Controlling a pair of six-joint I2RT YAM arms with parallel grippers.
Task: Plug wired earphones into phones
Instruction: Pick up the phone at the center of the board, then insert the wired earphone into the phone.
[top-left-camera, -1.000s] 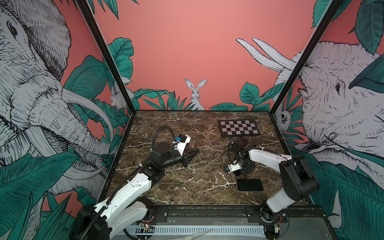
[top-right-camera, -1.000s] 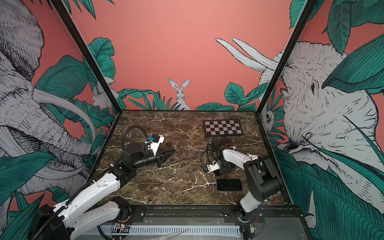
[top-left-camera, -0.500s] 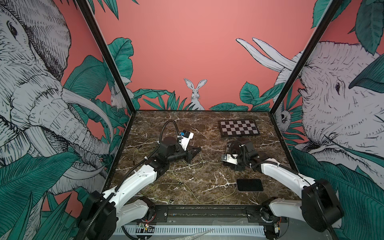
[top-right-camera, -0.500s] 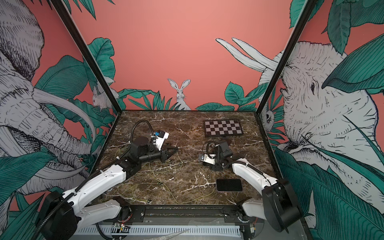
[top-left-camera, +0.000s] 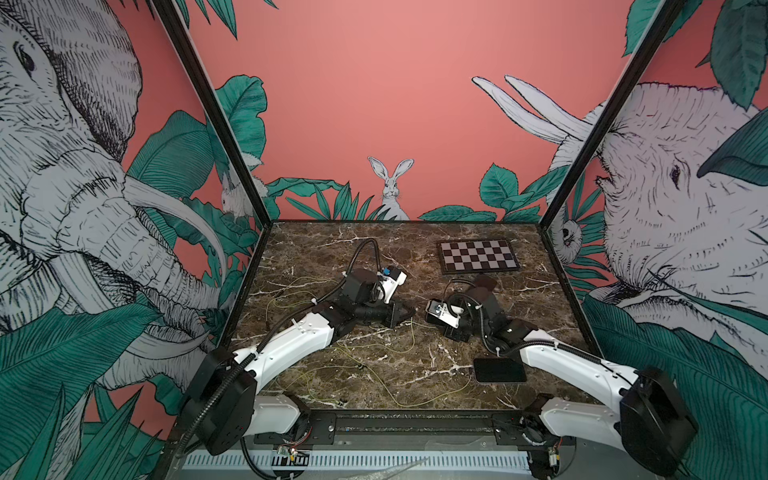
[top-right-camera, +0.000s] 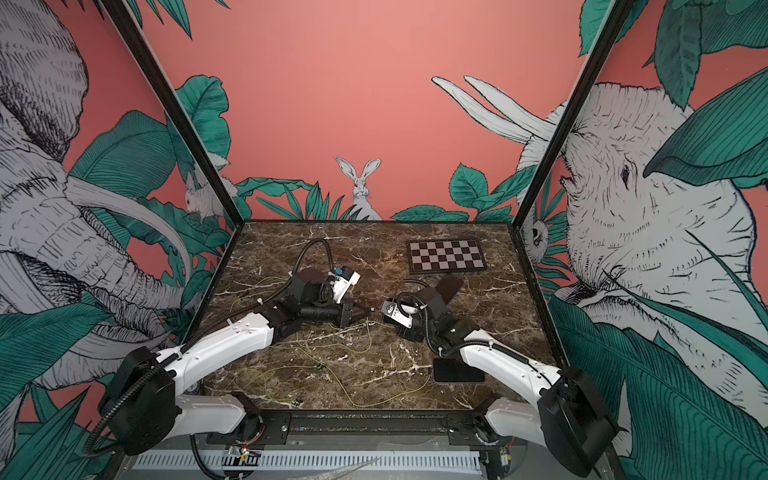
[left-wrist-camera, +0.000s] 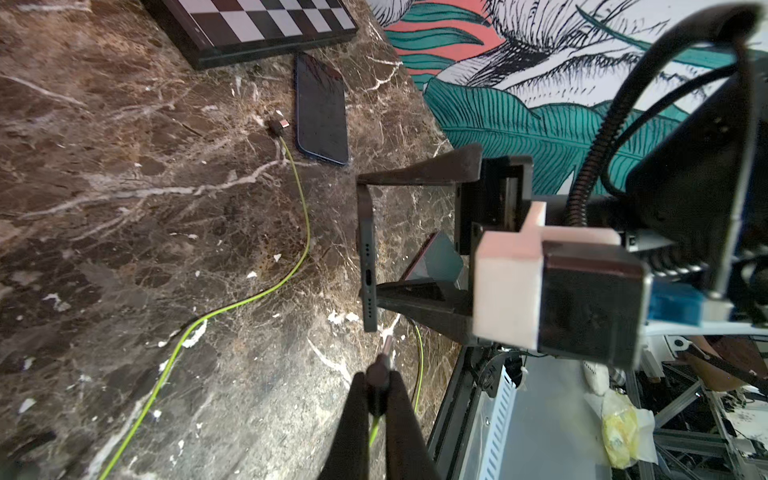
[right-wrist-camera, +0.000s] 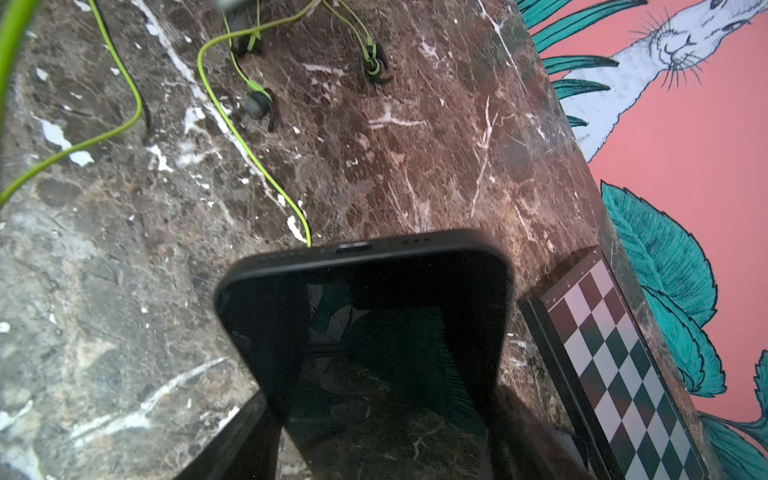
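Observation:
In the left wrist view my left gripper (left-wrist-camera: 379, 386) is shut on the dark plug (left-wrist-camera: 382, 370) of one of the wired earphones, and its yellow-green cord (left-wrist-camera: 419, 365) trails away. The plug's metal tip stops just short of a black phone (left-wrist-camera: 368, 266) that my right gripper (left-wrist-camera: 365, 237) holds edge-on above the table, port side facing the plug. The right wrist view shows that phone (right-wrist-camera: 365, 316) between the jaws of the right gripper (right-wrist-camera: 380, 415). In both top views the two grippers (top-left-camera: 406, 313) (top-right-camera: 366, 311) meet at mid-table. Two more phones (top-left-camera: 500, 370) (top-left-camera: 484, 284) lie flat.
A checkerboard plate (top-left-camera: 478, 256) lies at the back right, right beside the farther flat phone (left-wrist-camera: 321, 108). Loose yellow-green cords (top-left-camera: 399, 395) (left-wrist-camera: 299, 199) and earbuds (right-wrist-camera: 257, 104) sprawl over the marble table (top-left-camera: 332, 245). Walls enclose three sides.
Both arms have swung in toward mid-table. The left gripper with the plug has moved right, and the right gripper with the phone has moved left to meet it.

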